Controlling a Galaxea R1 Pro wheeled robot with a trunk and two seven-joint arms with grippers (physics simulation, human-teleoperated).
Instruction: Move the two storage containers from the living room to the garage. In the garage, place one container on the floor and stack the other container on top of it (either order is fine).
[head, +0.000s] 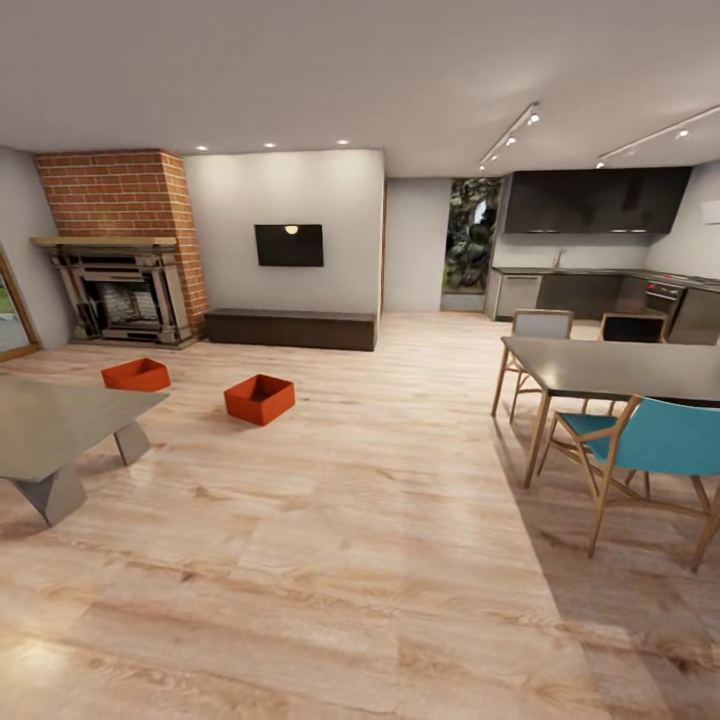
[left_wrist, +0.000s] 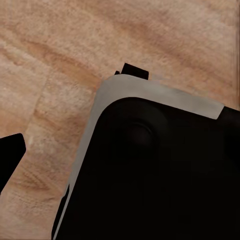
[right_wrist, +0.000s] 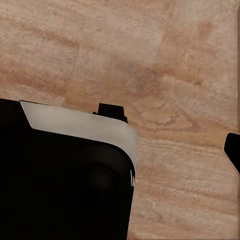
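Head view: two storage containers (head: 136, 375) (head: 259, 399) on living-room planks, well apart from either claw (both containers open).

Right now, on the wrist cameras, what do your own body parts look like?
They fill much of each view. In the left wrist view a black rounded body with a pale grey edge band lies over the wood floor, with a dark fingertip at the frame's edge. The right wrist view shows a matching black body, grey-banded. No cables or markings are visible.
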